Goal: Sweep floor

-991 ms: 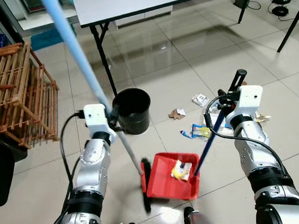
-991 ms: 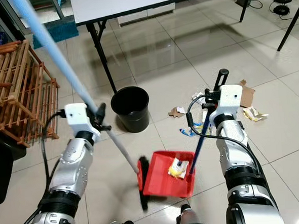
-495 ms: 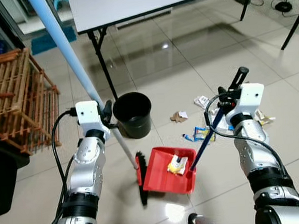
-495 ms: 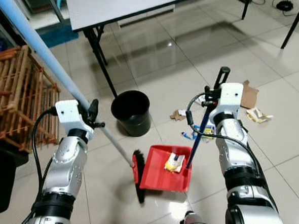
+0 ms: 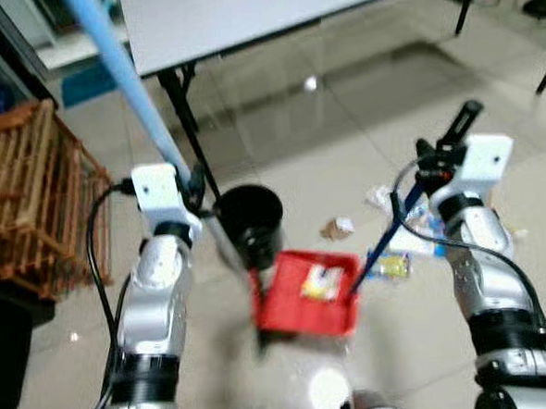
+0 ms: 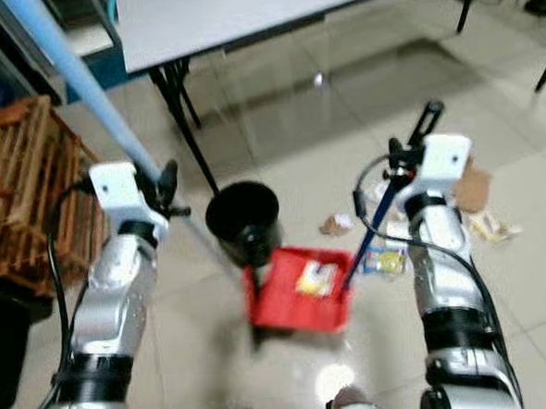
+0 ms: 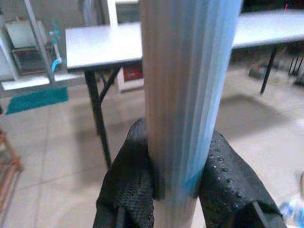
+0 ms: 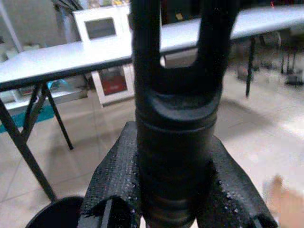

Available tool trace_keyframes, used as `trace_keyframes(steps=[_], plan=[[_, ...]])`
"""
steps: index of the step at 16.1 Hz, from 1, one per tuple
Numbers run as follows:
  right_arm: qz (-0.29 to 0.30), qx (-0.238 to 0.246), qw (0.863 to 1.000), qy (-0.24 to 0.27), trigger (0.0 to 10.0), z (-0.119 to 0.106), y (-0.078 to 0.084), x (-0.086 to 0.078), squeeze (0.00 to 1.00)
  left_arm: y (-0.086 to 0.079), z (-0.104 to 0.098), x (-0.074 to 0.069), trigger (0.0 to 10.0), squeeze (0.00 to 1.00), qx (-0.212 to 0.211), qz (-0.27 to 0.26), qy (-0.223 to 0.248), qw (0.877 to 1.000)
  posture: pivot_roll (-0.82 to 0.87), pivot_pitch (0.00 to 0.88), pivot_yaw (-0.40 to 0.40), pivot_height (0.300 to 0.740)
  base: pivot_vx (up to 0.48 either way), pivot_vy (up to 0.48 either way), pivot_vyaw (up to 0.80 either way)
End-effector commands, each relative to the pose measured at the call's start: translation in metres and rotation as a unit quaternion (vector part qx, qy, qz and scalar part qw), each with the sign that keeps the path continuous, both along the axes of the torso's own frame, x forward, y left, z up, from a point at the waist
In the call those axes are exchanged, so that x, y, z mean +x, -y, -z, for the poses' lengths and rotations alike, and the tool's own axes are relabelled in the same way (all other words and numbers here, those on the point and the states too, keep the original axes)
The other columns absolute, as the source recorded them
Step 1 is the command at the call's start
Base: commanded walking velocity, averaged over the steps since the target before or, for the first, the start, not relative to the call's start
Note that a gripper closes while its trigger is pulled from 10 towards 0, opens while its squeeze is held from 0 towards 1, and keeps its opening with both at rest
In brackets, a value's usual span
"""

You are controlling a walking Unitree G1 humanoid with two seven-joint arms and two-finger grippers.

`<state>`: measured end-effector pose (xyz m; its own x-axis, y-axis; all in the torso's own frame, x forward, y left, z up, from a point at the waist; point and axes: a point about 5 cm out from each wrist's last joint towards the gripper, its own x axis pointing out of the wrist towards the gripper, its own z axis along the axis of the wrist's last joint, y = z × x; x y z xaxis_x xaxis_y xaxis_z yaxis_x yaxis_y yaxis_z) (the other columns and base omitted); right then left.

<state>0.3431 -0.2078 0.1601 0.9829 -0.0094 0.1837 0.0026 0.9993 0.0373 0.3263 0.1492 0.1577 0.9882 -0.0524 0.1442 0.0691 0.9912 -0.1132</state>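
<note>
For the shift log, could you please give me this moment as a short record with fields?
left hand: shut on the broom handle
right hand: shut on the dustpan handle
dustpan: red, held beside the bin, a yellow scrap inside
bin: black, on the floor near a table leg
litter: wrappers and cardboard on the tiles, near the right arm
image: blurred
</note>
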Motion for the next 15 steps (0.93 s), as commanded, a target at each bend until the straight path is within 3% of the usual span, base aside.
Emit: trace_keyframes(steps=[1, 15], plan=[[-0.021, 0.009, 0.999, 0.023, 10.0, -0.0116, -0.0132, 0.0017, 0.0, -0.0122, -0.0081, -0.0018, 10.0, 0.0, -0.003, -0.019, 0.015, 1.0, -0.22, 0.161, 0.122, 0.74, 0.382, 0.0, 0.0], [-0.022, 0.011, 1.0, 0.017, 10.0, -0.0116, -0.014, 0.0001, 0.0, -0.0105, -0.0053, -0.0053, 10.0, 0.0, -0.006, -0.019, 0.003, 1.0, -0.22, 0.164, 0.121, 0.74, 0.018, 0.0, 0.0]])
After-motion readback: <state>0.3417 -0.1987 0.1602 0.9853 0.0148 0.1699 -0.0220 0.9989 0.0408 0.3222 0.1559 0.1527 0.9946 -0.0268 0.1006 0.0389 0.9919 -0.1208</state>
